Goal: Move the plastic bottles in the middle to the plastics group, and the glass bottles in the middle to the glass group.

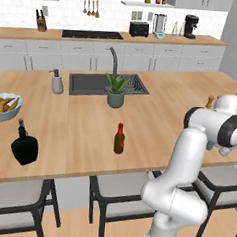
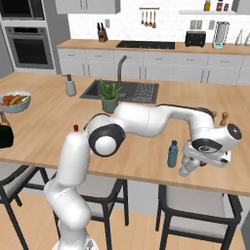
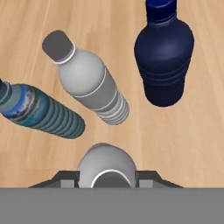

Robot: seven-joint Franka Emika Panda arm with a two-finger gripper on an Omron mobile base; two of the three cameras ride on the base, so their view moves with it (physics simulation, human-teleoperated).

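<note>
The gripper (image 3: 107, 181), fingers clamped on a whitish bottle (image 3: 107, 168), hangs over the plastics group (image 3: 87, 83) to add it.

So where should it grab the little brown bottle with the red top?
Probably around the brown bottle's straight lower body, coming in from the side nearest the stools. It stands upright with bare counter around it, and its red neck looks thinner. The fingers are closed on a whitish bottle.
</note>
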